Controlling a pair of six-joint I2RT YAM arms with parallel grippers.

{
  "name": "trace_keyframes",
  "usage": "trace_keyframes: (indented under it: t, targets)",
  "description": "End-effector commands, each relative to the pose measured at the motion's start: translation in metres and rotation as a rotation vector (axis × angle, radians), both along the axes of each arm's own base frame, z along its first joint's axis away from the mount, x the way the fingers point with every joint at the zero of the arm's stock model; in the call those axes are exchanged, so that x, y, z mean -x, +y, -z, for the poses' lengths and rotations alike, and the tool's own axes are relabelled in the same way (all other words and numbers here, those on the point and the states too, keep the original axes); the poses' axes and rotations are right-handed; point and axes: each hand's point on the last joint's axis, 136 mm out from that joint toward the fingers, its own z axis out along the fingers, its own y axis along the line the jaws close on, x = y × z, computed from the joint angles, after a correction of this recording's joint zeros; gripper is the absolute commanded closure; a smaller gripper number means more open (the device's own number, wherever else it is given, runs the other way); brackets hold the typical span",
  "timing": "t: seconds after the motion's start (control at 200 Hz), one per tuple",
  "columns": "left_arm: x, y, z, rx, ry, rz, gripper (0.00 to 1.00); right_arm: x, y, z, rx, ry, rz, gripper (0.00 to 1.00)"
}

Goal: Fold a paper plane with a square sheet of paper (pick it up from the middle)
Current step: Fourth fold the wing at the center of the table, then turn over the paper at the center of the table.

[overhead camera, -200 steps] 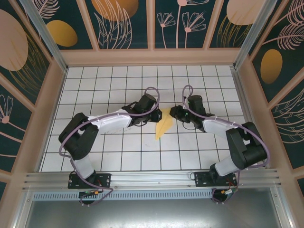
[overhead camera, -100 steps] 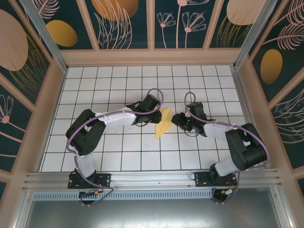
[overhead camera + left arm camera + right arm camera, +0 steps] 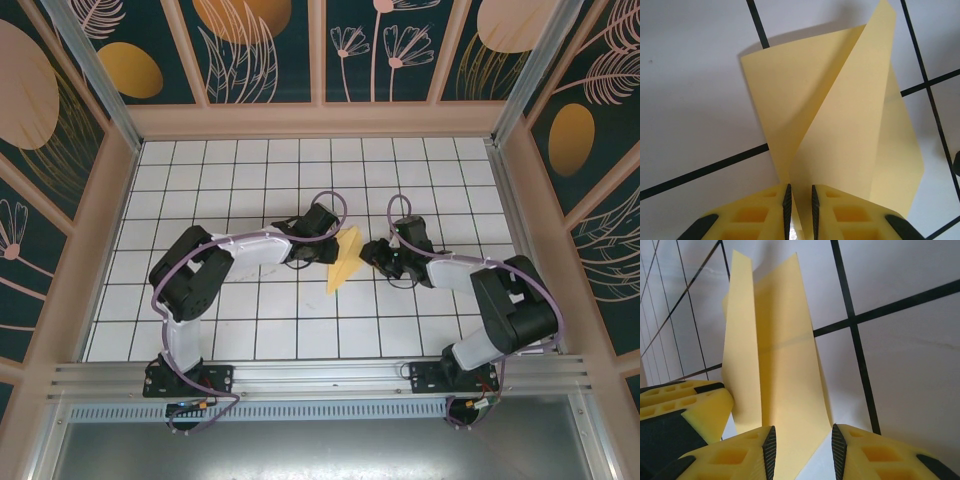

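Left pincer is part open at the paper plane. Its two yellow fingers stand a little apart over a raised fold at the 6 o'clock edge of the left wrist view. They seem to be lining up to grip one flap.

Right pincer stands with its jaws apart, straddling the near end of the paper without visibly squeezing it. I judge it is either letting go or lining up for the next fold.

From above, the plane sits near the middle of the grid, its point aimed at 7 o'clock and its wide end at 1 o'clock. The left pincer is at its 10 o'clock side and the right at its 3 o'clock side. One flap stands upright and another leans, so the fold is not yet pressed flat.
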Motion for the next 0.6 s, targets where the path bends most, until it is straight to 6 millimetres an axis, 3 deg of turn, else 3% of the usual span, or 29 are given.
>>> trace_keyframes:
  t: [0.0,0.595]
  targets:
    - [-0.004,0.002,0.005,-0.024,0.006,0.008,0.78,0.000,0.009,-0.001,-0.042,0.003,-0.017,0.63]
    - [0.004,0.006,0.026,-0.049,0.047,0.012,0.78,-0.005,0.018,0.009,-0.044,0.044,-0.022,0.64]
